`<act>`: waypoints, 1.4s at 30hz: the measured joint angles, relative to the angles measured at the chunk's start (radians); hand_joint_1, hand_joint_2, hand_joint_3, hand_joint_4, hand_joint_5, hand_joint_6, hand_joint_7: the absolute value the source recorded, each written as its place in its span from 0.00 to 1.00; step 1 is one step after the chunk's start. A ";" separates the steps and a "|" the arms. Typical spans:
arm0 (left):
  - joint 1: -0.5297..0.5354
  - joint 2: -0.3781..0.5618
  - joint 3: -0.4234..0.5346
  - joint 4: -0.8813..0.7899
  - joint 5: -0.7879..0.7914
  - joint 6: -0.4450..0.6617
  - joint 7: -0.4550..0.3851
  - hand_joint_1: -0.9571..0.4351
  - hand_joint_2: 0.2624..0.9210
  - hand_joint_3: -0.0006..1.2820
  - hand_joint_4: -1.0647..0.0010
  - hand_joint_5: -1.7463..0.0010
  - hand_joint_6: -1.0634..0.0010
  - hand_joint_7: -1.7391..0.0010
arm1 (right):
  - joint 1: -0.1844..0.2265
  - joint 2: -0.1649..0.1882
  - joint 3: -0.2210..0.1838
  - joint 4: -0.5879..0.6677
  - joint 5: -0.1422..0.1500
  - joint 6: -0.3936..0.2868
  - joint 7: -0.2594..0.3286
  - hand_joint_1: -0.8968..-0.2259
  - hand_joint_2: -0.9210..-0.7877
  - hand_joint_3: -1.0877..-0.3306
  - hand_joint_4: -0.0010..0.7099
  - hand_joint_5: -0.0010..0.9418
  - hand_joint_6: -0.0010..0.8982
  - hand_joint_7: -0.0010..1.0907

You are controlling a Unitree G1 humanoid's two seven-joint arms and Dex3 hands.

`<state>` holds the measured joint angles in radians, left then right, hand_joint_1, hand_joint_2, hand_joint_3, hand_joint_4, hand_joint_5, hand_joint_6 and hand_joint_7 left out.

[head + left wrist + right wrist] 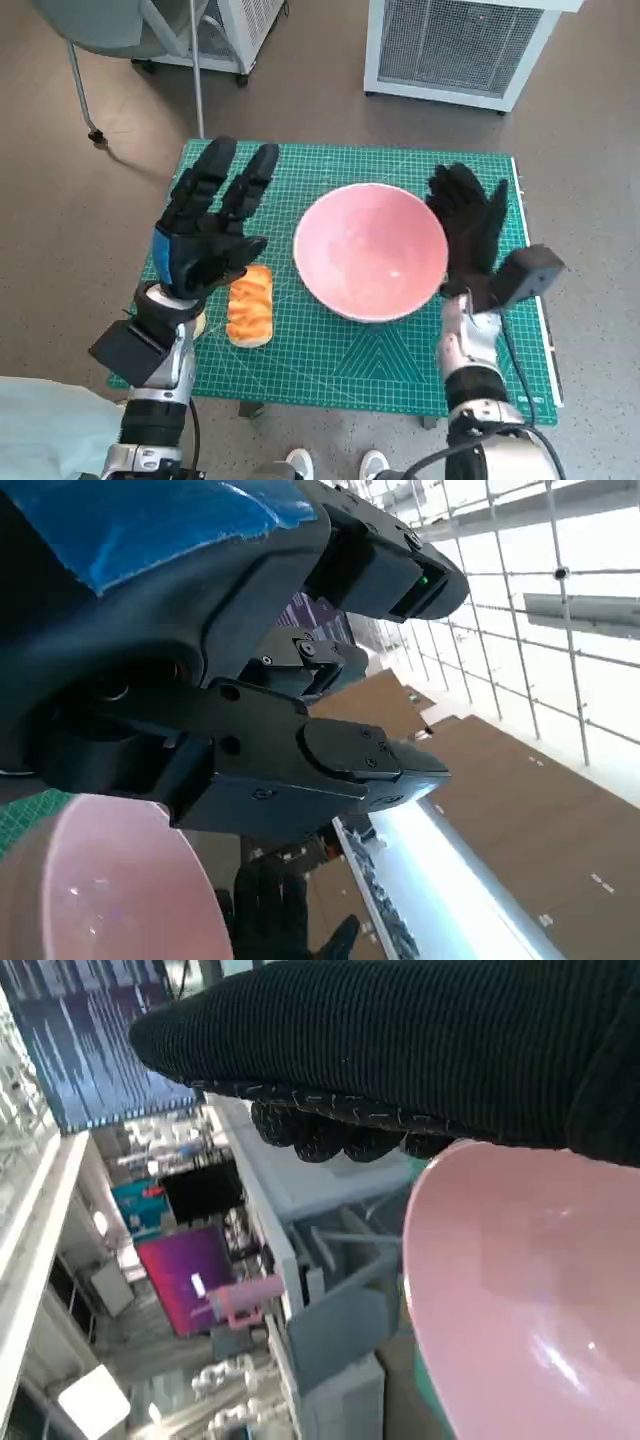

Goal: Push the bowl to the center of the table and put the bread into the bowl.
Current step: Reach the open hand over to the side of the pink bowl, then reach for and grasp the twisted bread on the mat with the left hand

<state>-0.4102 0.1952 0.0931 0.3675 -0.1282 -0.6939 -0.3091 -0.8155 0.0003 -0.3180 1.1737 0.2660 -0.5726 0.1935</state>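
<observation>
A large pink bowl [370, 250] stands on the green cutting mat [350, 350], slightly right of the middle. My right hand [470, 235] in its black glove lies flat against the bowl's right rim, fingers straight and pointing away from me; the right wrist view shows the glove [400, 1050] beside the bowl's rim [520, 1300]. A golden bread roll [250, 305] lies on the mat left of the bowl. My left hand [210, 225] hovers above and left of the bread, fingers spread and holding nothing. The left wrist view catches the bowl [110, 880] and the gloved hand [270, 910] beyond it.
The mat covers the small table; its right edge [535, 300] runs just beyond my right hand. On the floor behind stand a white grilled unit [460, 45] and a chair leg [80, 85]. A person's feet [330, 465] show at the near edge.
</observation>
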 measured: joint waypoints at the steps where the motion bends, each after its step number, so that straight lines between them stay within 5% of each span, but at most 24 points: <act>1: 0.000 0.000 0.000 -0.001 0.002 0.001 0.001 0.69 1.00 0.12 0.59 1.00 0.50 0.99 | -0.007 0.003 0.003 0.006 -0.001 0.002 -0.002 0.67 0.00 0.57 0.49 0.01 0.15 0.39; 13: 0.016 0.002 0.001 -0.029 0.003 0.006 0.003 0.69 1.00 0.12 0.59 1.00 0.49 0.99 | -0.039 -0.007 0.009 0.032 -0.030 0.014 -0.012 0.69 0.00 0.55 0.47 0.01 0.15 0.38; 21: 0.041 0.046 0.027 -0.043 -0.004 0.006 -0.011 0.67 1.00 0.12 0.60 1.00 0.49 1.00 | -0.022 -0.034 0.022 -0.082 -0.042 -0.028 -0.021 0.69 0.00 0.54 0.44 0.00 0.15 0.38; 25: 0.041 0.100 0.052 -0.043 -0.007 0.006 -0.028 0.65 1.00 0.12 0.60 1.00 0.50 1.00 | 0.018 -0.044 0.049 -0.200 -0.076 -0.082 -0.032 0.69 0.00 0.53 0.45 0.01 0.14 0.38; 33: 0.025 0.307 0.090 -0.003 0.105 -0.072 -0.063 0.62 1.00 0.13 0.64 1.00 0.51 1.00 | 0.150 -0.069 0.116 -0.506 -0.146 -0.158 -0.029 0.67 0.00 0.52 0.48 0.01 0.03 0.58; 42: -0.016 0.549 0.071 0.055 0.213 -0.162 -0.146 0.64 1.00 0.13 0.66 1.00 0.50 1.00 | 0.273 -0.093 0.170 -0.847 -0.150 -0.126 -0.019 0.64 0.00 0.53 0.49 0.02 0.00 0.65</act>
<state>-0.4258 0.7442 0.1645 0.4229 0.0849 -0.8556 -0.4553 -0.5423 -0.0924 -0.1481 0.3265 0.1162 -0.6983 0.1743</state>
